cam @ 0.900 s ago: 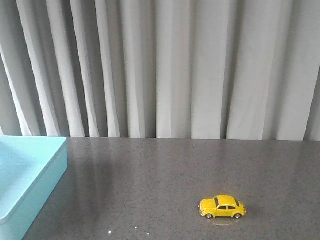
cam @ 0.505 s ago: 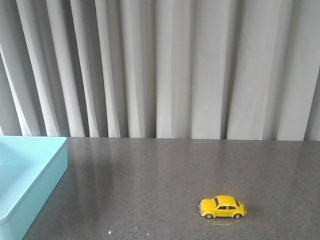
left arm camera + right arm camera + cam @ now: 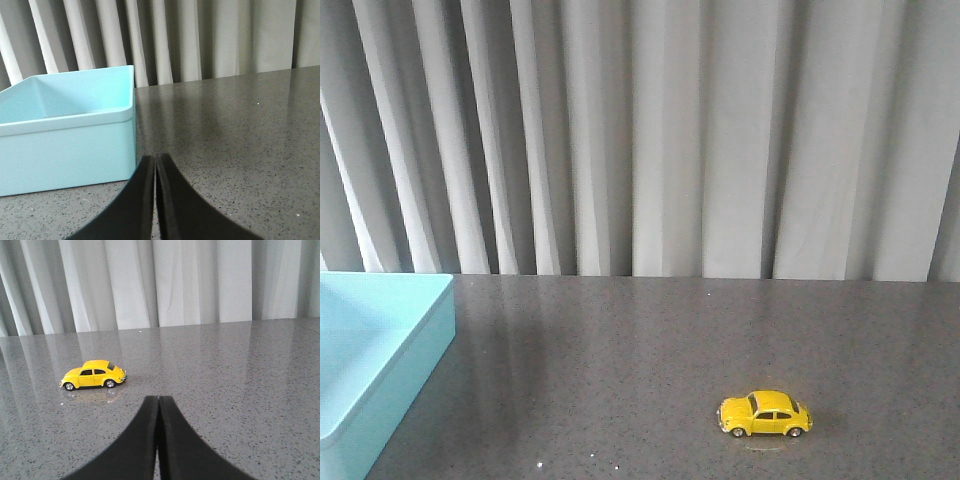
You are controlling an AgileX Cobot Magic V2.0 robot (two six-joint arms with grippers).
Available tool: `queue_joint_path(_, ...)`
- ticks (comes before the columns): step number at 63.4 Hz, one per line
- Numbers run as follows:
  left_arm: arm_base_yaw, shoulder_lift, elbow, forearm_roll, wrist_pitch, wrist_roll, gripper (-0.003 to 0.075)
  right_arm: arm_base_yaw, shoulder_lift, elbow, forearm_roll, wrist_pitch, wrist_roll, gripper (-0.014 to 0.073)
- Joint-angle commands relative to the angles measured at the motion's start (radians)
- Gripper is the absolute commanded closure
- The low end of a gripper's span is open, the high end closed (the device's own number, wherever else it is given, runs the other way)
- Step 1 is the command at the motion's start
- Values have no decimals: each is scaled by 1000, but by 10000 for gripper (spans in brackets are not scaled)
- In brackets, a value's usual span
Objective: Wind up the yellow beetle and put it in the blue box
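Observation:
The yellow beetle [image 3: 765,414] stands on its wheels on the dark speckled table, right of centre near the front edge. It also shows in the right wrist view [image 3: 93,375], ahead of and to one side of my right gripper [image 3: 158,399], which is shut and empty. The blue box [image 3: 375,350] sits at the table's left. In the left wrist view its near wall [image 3: 67,150] stands just beyond my left gripper [image 3: 155,158], which is shut and empty. Neither gripper shows in the front view.
The dark speckled table [image 3: 640,340] stretches between the box and the car. A grey pleated curtain [image 3: 640,130] hangs behind the table's far edge.

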Motion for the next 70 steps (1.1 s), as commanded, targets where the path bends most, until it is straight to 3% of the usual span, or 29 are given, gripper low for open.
queue_joint_path(1, -5, -15, -8, -2, -81, -9, 726, -6, -9, 4, -4, -80, -8, 601)
queue_joint_path(52, -5, -15, -20, -11, -126, -20, 726, -6, -8, -1, -4, -81, -8, 601)
queue_joint_path(58, -5, -14, -69, -11, -157, -22, 726, -6, -1, -36, -2, -76, -6, 601)
queue_joint_path(70, -5, 90, -295, -11, -46, -50, 726, -6, 99, -251, -27, 26, -14, 601)
